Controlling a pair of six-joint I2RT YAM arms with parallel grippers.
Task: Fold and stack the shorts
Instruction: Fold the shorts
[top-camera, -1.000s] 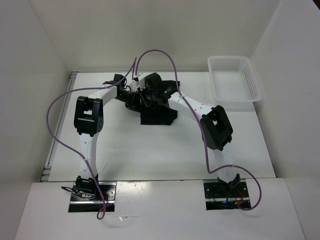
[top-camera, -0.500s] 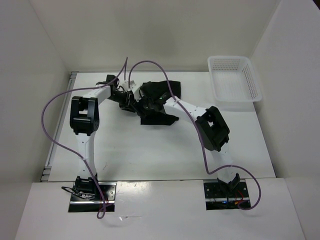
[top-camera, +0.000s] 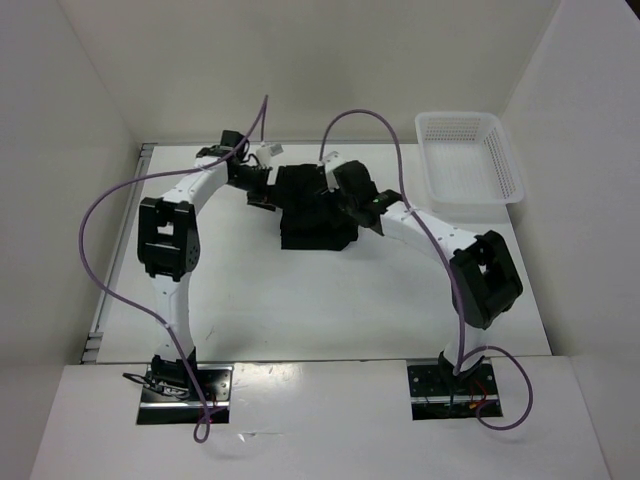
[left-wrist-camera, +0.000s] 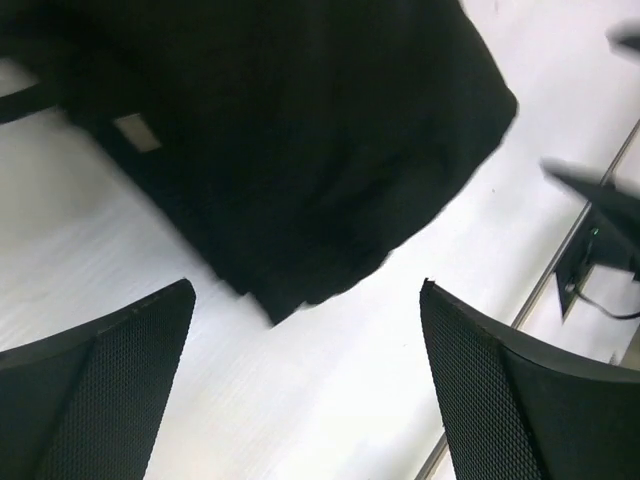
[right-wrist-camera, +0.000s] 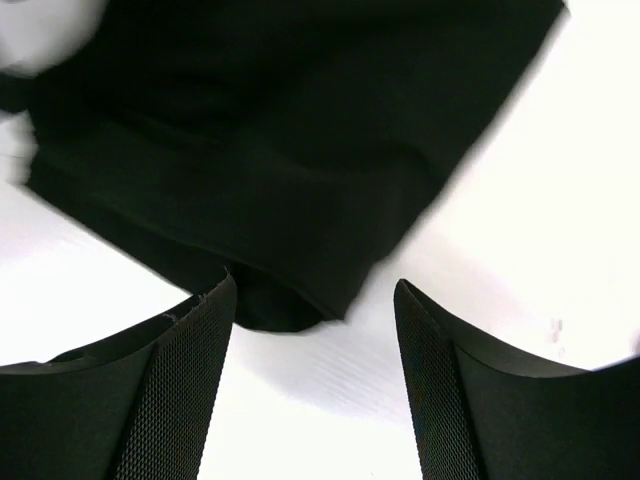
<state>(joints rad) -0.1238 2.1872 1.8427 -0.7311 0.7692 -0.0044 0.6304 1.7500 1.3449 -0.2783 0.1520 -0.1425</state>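
Note:
The black shorts (top-camera: 315, 215) lie as a folded heap on the white table (top-camera: 300, 300), toward the back middle. My left gripper (top-camera: 264, 188) is at their left edge, and my right gripper (top-camera: 338, 200) is over their right side. In the left wrist view the left gripper (left-wrist-camera: 307, 290) is open, with the shorts (left-wrist-camera: 300, 130) just beyond its fingertips and only bare table between them. A small pale tag (left-wrist-camera: 135, 130) shows on the cloth. In the right wrist view the right gripper (right-wrist-camera: 314, 282) is open, and a hem corner of the shorts (right-wrist-camera: 280, 120) lies loose near its tips.
A white mesh basket (top-camera: 470, 160) stands at the back right corner. A metal rail (top-camera: 110, 280) runs along the table's left edge. White walls close in the left, back and right. Purple cables loop above both arms.
Both grippers have opened and let go of the shorts, which now lie on the table. The right arm has swung out to the right. The left arm has risen a little.

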